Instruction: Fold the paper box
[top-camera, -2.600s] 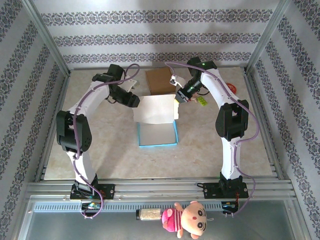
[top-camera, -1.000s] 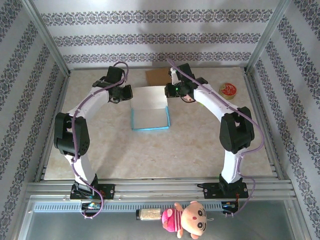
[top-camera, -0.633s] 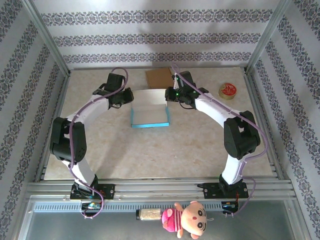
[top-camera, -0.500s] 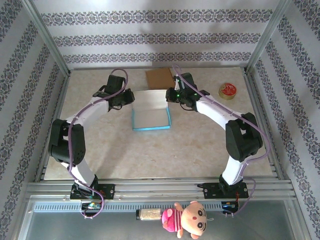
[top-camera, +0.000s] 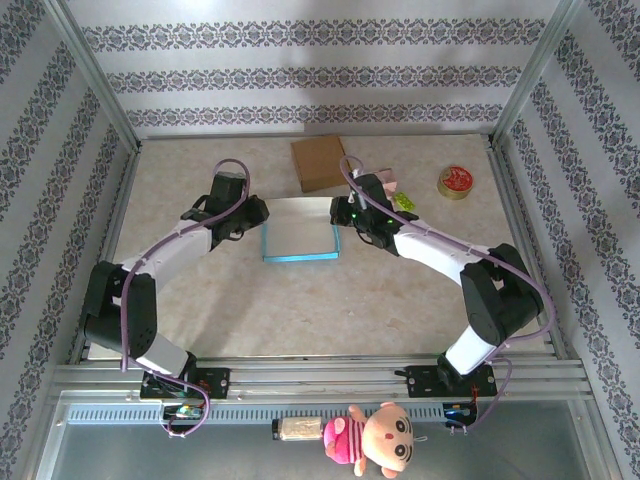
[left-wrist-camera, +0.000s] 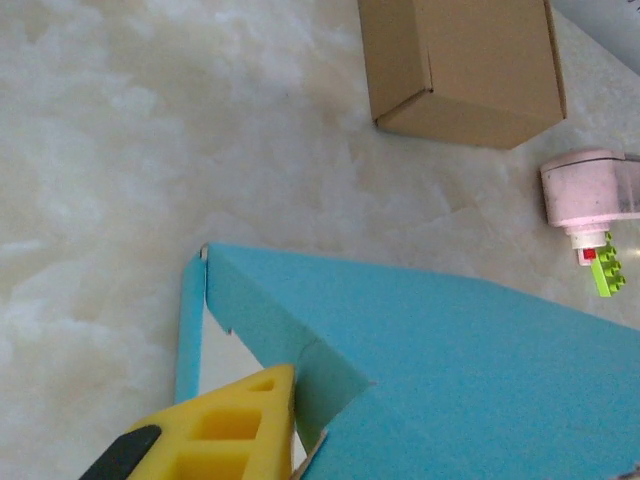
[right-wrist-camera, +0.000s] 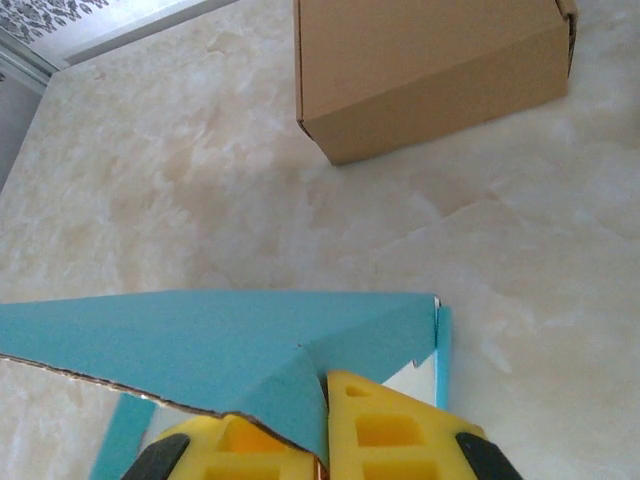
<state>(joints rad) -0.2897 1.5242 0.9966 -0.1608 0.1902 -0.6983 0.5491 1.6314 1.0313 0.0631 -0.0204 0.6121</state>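
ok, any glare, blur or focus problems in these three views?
Top external: even, soft light, only faint shadows on the table, no glare. Left wrist: cardboard box crisp, table a bit washed out. Right wrist: paper box edge in focus, no motion blur.

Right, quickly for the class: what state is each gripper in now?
Left gripper: against the blue paper box at its corner flap; nearly shut.
Right gripper: shut on the blue paper box.
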